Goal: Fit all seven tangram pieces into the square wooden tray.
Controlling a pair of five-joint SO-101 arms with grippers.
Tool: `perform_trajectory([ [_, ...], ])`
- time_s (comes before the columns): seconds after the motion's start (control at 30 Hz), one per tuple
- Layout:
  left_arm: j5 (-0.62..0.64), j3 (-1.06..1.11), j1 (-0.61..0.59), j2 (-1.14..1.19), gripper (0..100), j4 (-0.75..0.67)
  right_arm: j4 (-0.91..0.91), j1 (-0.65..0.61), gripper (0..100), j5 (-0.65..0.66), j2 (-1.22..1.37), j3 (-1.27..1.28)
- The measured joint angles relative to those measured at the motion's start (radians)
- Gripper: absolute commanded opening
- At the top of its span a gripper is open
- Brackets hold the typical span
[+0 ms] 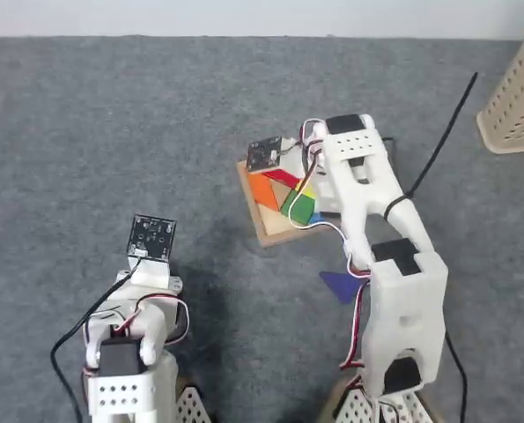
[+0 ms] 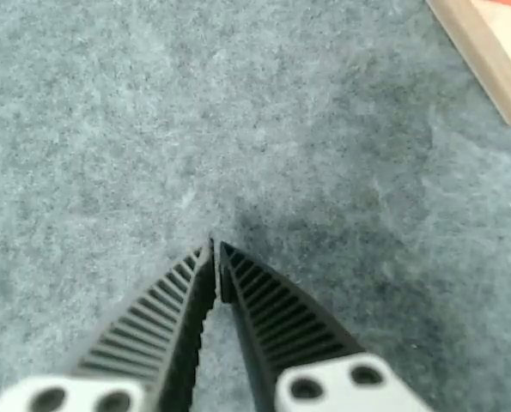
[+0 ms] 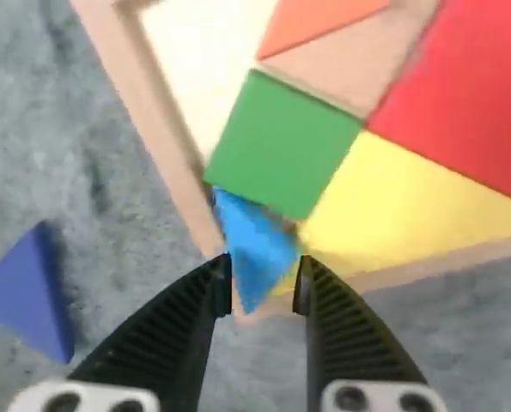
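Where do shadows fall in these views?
High view: soft shadow on the mat beside the left arm; left wrist view: dark patch ahead of the left end effector; right wrist view: mat darkens along the tray by the right end effector's light blue piece.

Robotics lab bench: grey felt mat [image 1: 85,115] beneath two robot arms [image 1: 407,300].

We see a left arm [image 1: 125,397] and a right arm [image 1: 411,300]: white shells, black servos [image 1: 394,253], thin red, white and black cables [image 1: 359,308], and black ribbed fingers [image 2: 276,318].
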Motion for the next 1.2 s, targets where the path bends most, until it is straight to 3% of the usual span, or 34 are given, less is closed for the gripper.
perform_trajectory([
  [0.2, 0.0, 0.0, 0.0, 0.0, 1, 0.0, 0.002, 0.0, 12.1, -0.054, 0.0, -0.046],
  [0.3, 0.0, 0.0, 0.0, 0.0, 1, 0.0, 0.005, 0.0, 5.2, -0.121, 0.0, -0.066],
  [0.37, 0.0, 0.0, 0.0, 0.0, 1, 0.0, 0.006, 0.0, 0.1, -0.198, 0.0, -0.092],
  [0.6, 0.0, 0.0, 0.0, 0.0, 1, 0.0, 0.097, 0.0, 0.6, -0.588, 0.0, -0.143],
  [0.87, 0.0, 0.0, 0.0, 0.0, 1, 0.0, 0.206, 0.0, 0.6, -0.801, 0.0, -0.143],
  [1.03, 0.0, 0.0, 0.0, 0.0, 1, 0.0, 0.207, 0.0, 0.6, -0.855, -0.046, -0.072],
  [1.2, 0.0, 0.0, 0.0, 0.0, 1, 0.0, 0.115, 0.0, 0.6, -0.858, -0.23, 0.201],
])
